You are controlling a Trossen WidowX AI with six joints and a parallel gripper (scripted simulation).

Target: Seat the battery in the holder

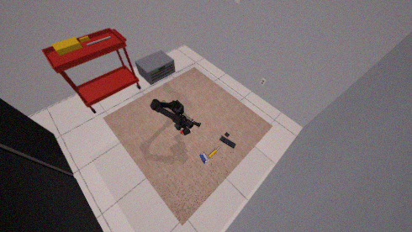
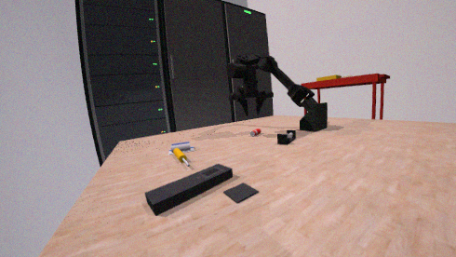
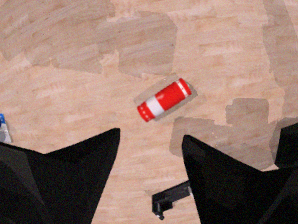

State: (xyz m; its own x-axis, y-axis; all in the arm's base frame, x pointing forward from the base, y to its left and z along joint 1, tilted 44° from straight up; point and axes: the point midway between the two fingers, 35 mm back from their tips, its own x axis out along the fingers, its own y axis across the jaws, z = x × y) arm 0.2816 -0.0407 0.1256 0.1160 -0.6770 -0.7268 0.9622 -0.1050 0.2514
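The battery point(image 3: 165, 99) point(image 2: 255, 132) point(image 1: 182, 132) is a small red cylinder with a white band. It lies on its side on the wooden table top point(image 2: 354, 186), free of the fingers. The black holder point(image 2: 286, 137) point(image 3: 170, 199) stands a short way to its right, near the arm's base, with nothing in it. My gripper point(image 3: 152, 137) point(image 2: 252, 104) point(image 1: 195, 124) is open and empty. It hangs well above the table, over the battery and the holder.
A yellow-handled screwdriver point(image 2: 180, 155) point(image 1: 213, 152) and a small blue-grey part point(image 2: 181, 145) point(image 1: 203, 158) lie nearer the front. A long black box point(image 2: 188, 187) point(image 1: 227, 142) and a flat black square point(image 2: 240, 192) lie at the front. Server racks point(image 2: 163, 65) and a red cart point(image 1: 88, 50) stand behind.
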